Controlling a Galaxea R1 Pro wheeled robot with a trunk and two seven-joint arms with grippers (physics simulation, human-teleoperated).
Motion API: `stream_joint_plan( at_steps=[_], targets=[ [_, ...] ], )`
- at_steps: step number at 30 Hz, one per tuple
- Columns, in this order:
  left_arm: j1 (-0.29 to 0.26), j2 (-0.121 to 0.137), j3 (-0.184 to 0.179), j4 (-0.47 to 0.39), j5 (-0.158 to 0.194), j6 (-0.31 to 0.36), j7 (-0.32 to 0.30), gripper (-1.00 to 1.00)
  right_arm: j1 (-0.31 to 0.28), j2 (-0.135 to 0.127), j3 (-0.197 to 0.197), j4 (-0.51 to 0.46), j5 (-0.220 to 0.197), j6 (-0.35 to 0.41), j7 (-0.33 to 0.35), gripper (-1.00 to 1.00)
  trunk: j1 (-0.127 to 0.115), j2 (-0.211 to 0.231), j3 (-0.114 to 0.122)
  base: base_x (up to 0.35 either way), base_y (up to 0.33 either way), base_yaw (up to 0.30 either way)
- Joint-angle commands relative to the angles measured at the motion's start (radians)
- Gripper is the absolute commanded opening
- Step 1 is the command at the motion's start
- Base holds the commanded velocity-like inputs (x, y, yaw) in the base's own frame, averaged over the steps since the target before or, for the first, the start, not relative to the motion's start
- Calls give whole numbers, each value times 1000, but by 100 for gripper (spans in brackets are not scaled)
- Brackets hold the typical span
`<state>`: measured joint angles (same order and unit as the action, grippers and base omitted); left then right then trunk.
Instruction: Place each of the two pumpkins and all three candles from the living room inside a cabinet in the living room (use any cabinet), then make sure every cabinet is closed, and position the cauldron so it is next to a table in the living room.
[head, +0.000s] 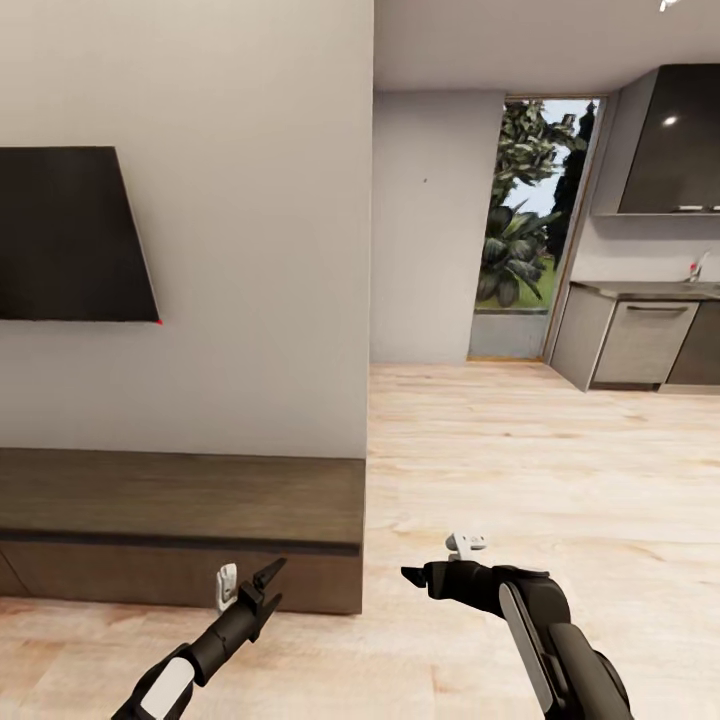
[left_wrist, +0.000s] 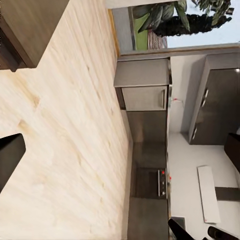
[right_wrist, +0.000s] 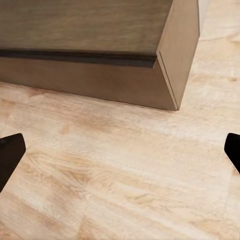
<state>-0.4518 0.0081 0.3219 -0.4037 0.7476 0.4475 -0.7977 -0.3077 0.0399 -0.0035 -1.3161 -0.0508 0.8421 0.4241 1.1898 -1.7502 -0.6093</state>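
- Cabinet (head: 180, 520) is seen shut, against wall under TV (head: 70, 235).
- Kitchen units (head: 640, 340) are seen far right.
- Right gripper (right_wrist: 120, 150) is spread wide, empty, over floor (head: 520, 470).
- Left gripper (head: 262, 585): open, empty.

Both arms are mostly black, with white panels set into them. The left arm (head: 205, 650) is slim, a black tube with a white sleeve-like section lower down, ending in a left gripper (head: 262, 585) of pointed black fingers — a small pale grey clip-shaped part sits beside it. The right arm (head: 560, 640) is bulkier and rounded, glossy black with a long white stripe. Its right gripper (head: 425, 578) is a black wedge, with a small white knob above it.
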Motion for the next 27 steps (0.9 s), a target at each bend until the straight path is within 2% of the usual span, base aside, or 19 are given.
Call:
stream_joint_plan(
  at_steps=[1,15,18,27],
  targets=[
    [-1,0,2,0,6,8,-1,100,-1,0,-1,-1,-5,6,-1,100,4,-8,-4,0,0,0],
    [-1,6,2,-3,4,9,-10,100,-1,1,4,-3,-4,0,-3,100,58,-106,-48,0,0,0],
    [-1,6,2,-4,4,9,-33,100,-1,1,4,-7,-4,-2,-1,100,69,-127,-58,0,0,0],
    [-1,5,2,-4,3,7,-45,100,-1,2,2,-9,-3,-4,-3,100,104,-190,-86,0,0,0]
  ],
)
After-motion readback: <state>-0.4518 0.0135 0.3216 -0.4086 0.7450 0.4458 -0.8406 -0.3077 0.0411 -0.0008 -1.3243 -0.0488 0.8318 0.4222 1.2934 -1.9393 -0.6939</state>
